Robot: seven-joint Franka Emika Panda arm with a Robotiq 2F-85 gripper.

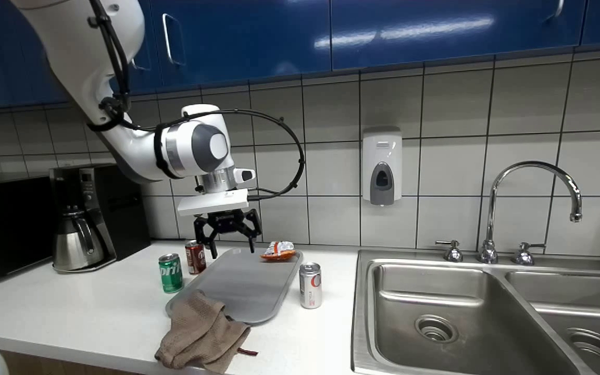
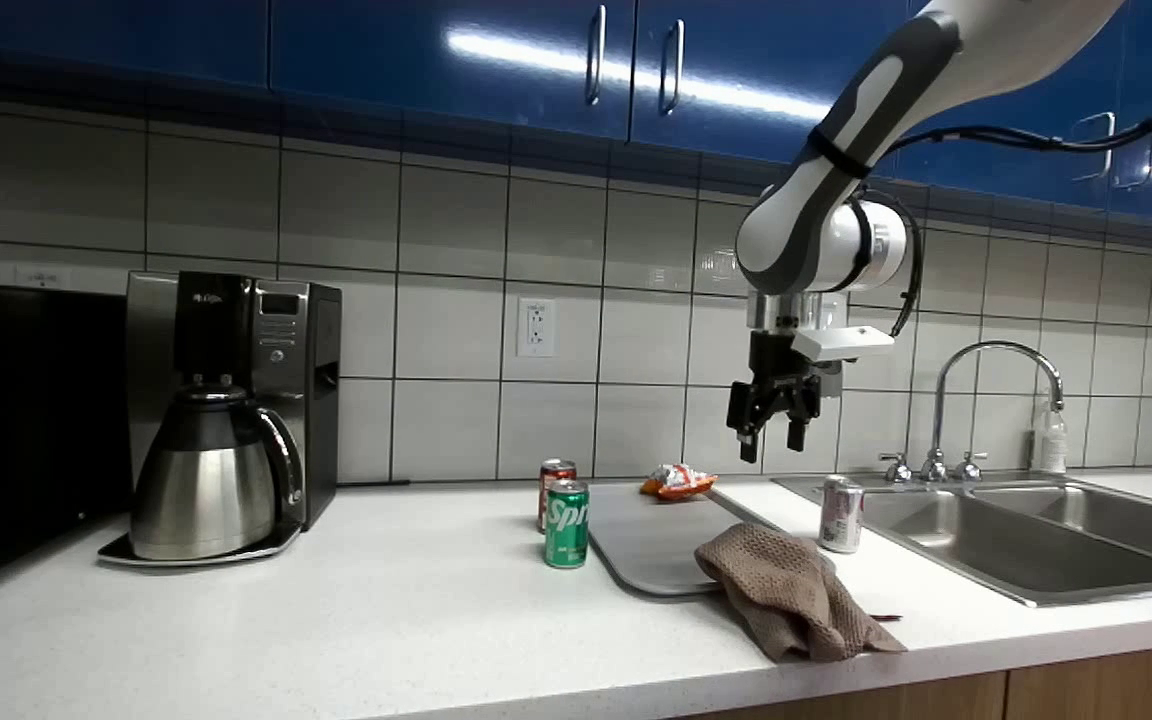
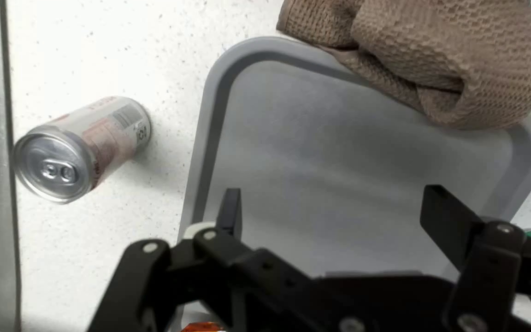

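Observation:
My gripper (image 1: 233, 250) is open and empty, held above the grey tray (image 1: 242, 291) and pointing down. It also shows in an exterior view (image 2: 772, 450), and its spread fingers show over the tray in the wrist view (image 3: 332, 203). An orange and white snack bag (image 1: 279, 252) lies at the tray's back end. A brown towel (image 3: 454, 60) is crumpled over the tray's front edge. A silver can (image 3: 104, 133) stands upright beside the tray on the sink side. A green Sprite can (image 2: 566, 525) and a dark red can (image 1: 195, 258) stand on the opposite side.
A double steel sink (image 1: 362, 312) with a curved faucet (image 1: 532, 165) is beside the silver can. A coffee maker (image 2: 276, 400) with a steel carafe (image 2: 206, 490) stands at the far left. A soap dispenser (image 1: 382, 166) hangs on the tiled wall. Blue cabinets (image 1: 248, 36) are overhead.

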